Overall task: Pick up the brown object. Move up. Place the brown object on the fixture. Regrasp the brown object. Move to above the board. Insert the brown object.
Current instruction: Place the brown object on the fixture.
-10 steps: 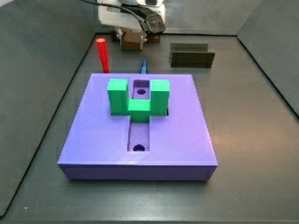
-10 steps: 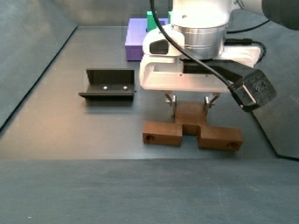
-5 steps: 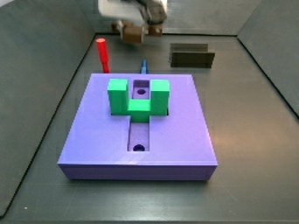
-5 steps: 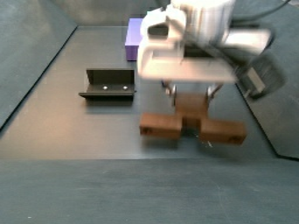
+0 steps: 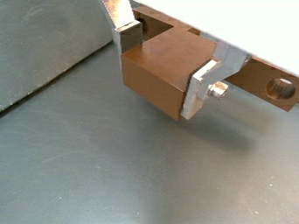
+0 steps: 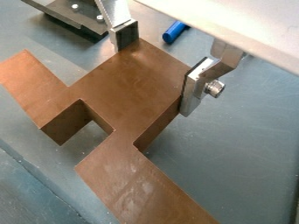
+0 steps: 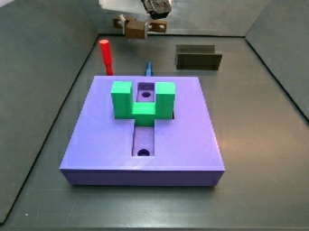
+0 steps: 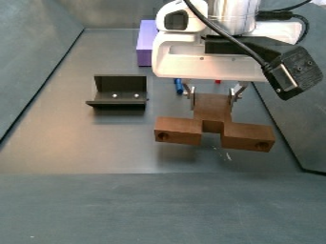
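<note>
1. The gripper (image 8: 213,103) hangs above the dark floor, between the board (image 8: 148,38) behind it and the near edge of the work area; in a side view it shows at the far end of the table (image 7: 136,25), beyond the board (image 7: 145,126).
2. Its two silver fingers (image 6: 205,80) are closed onto the brown object (image 6: 117,96) — the plates press against opposite faces of the object's middle stem, with only that stem between them.
3. In a wrist view the same grip shows from another angle: one finger (image 5: 201,84) lies flat against a side of the brown object (image 5: 167,73), and the bar's end with the round hole sticks out past it.
4. The brown object (image 8: 211,129) is lifted clear of the floor, its shadow lying under it — the stepped bar sits roughly level, with its blocky ends spread to either side of the fingers.
5. The fixture (image 8: 116,92) stands on the floor well apart from the gripper, open-topped and empty.
6. The board carries a green U-shaped block (image 7: 143,99), and a red peg (image 7: 107,56) stands upright just beyond one far corner of the board
</note>
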